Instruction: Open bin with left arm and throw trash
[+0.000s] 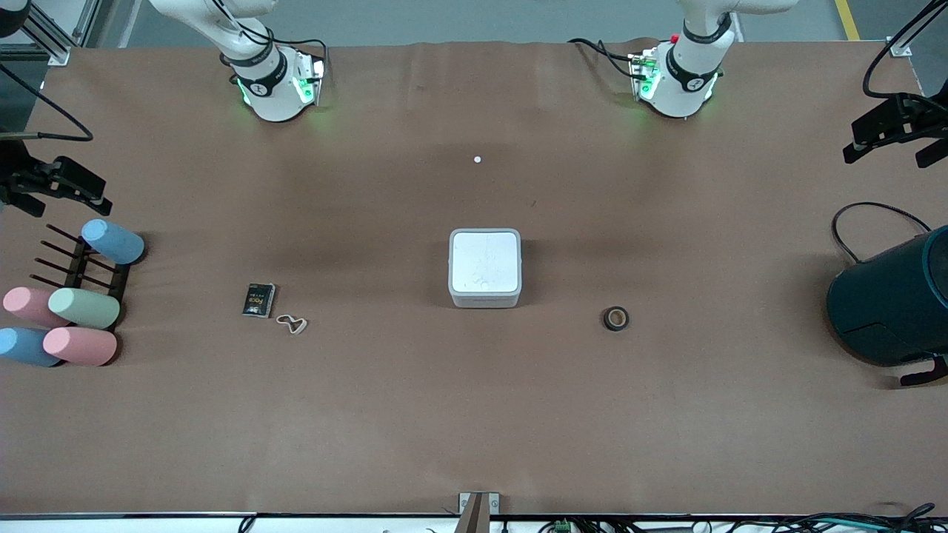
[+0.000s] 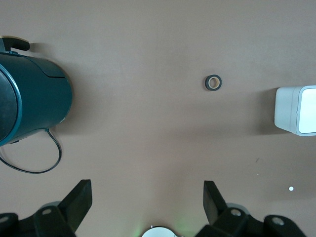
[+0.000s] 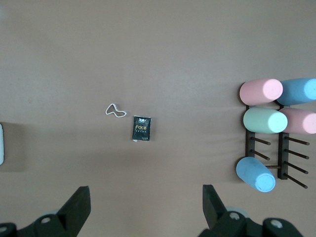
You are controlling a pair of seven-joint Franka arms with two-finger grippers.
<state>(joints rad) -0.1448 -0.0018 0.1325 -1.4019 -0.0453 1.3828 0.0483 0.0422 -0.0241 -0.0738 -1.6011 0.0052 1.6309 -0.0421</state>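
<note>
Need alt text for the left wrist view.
The open left gripper hangs over bare brown table. Below lie a small dark tape roll, the edge of a white square box, and a big dark teal bin with a black loop handle.

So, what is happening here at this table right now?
Nothing is being handled yet. The teal bin sits closed at the left arm's end; a white box sits mid-table. The black packet and rubber band lie toward the right arm's end, the tape roll toward the left arm's end. Both arms wait high up: the left claw and right claw hang open over bare table.
</note>
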